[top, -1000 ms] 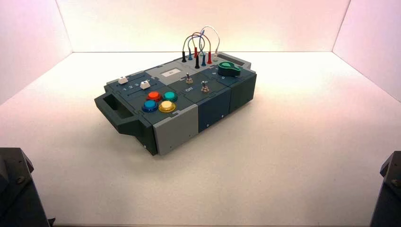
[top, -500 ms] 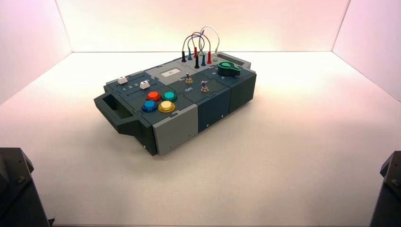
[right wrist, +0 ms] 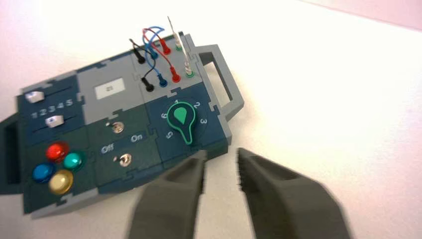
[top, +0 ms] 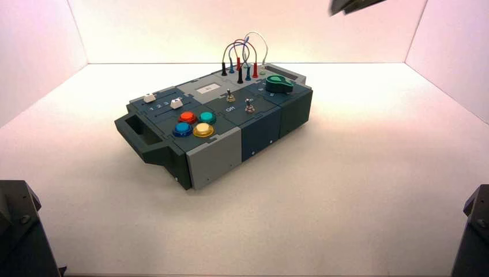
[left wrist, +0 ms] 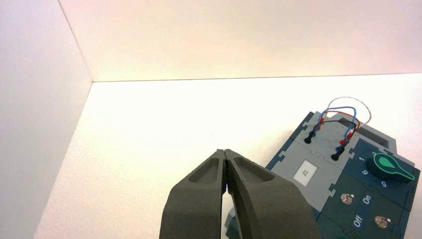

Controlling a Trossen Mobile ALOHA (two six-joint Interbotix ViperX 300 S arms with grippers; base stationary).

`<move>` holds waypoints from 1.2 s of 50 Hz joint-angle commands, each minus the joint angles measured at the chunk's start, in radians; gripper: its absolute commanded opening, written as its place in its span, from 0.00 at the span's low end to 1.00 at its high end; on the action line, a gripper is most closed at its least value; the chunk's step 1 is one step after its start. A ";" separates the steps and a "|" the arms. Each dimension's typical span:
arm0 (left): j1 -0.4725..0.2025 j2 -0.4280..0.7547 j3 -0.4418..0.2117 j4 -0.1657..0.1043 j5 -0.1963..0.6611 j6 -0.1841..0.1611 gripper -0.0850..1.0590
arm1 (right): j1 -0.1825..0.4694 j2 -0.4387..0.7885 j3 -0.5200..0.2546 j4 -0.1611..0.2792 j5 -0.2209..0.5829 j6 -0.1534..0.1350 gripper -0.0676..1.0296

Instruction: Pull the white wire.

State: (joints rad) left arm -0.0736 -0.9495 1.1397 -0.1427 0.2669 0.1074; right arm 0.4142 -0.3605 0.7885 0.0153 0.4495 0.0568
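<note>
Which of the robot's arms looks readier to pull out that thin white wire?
The right. The right gripper has its fingers open off to the right of the box, still short of the thin white arching wire. The left gripper is shut, farther off.

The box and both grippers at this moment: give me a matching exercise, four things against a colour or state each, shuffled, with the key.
Things:
1. white wire
2. knob
3. left gripper
4. right gripper

Colour or state:
A. fingers apart, off to the right of the box's knob end
B. green, with a pointer
C. fingers pressed together, away from the wires
D. tallest arch, both ends plugged into the box

Pairs: 1-D, 2-B, 3-C, 4-A
</note>
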 commanded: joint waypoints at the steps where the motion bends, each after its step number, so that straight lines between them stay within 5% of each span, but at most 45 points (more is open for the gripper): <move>1: -0.003 0.002 -0.021 -0.002 -0.011 -0.002 0.05 | 0.008 0.126 -0.104 0.006 -0.003 -0.002 0.46; 30: -0.005 -0.008 -0.018 -0.002 -0.012 -0.002 0.05 | 0.055 0.561 -0.499 0.005 0.041 -0.003 0.43; 60: -0.005 0.003 -0.021 0.000 -0.023 0.000 0.05 | 0.058 0.698 -0.618 0.037 0.055 -0.003 0.39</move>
State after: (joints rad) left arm -0.0752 -0.9526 1.1397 -0.1427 0.2577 0.1074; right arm 0.4663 0.3528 0.2056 0.0430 0.5093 0.0568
